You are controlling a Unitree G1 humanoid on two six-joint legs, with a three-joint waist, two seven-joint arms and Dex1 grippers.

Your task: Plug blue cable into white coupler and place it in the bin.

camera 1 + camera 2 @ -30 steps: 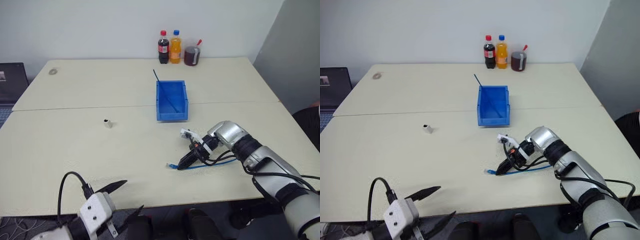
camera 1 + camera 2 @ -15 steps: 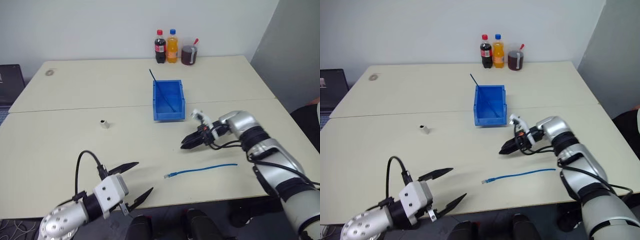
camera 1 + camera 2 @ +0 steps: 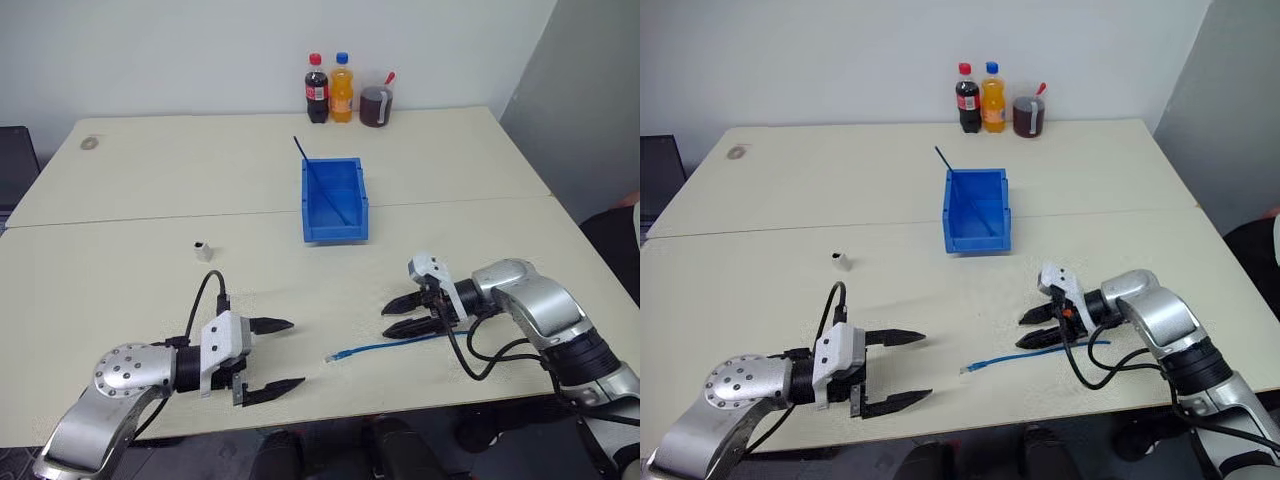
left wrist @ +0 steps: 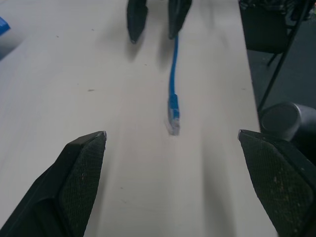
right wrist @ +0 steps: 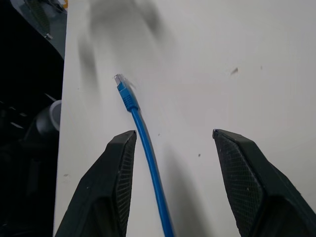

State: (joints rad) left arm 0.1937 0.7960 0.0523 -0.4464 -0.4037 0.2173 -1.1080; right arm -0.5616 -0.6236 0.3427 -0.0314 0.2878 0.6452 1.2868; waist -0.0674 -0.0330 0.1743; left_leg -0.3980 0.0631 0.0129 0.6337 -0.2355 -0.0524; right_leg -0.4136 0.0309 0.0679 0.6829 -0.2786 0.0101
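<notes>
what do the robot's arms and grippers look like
Both arms are silver-grey metal with black joint sections and loose black cables. The left gripper and right gripper each have a white block at the wrist and two black tapering fingers with finely textured inner pads.

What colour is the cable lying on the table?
Light blue cable, clearest in the right wrist view.

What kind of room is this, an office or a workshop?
Probably an office or lab room set up for a test. Two plain tables pushed together stand against a bare wall, with drink bottles at the back, a blue bin and a network cable laid out.
</notes>
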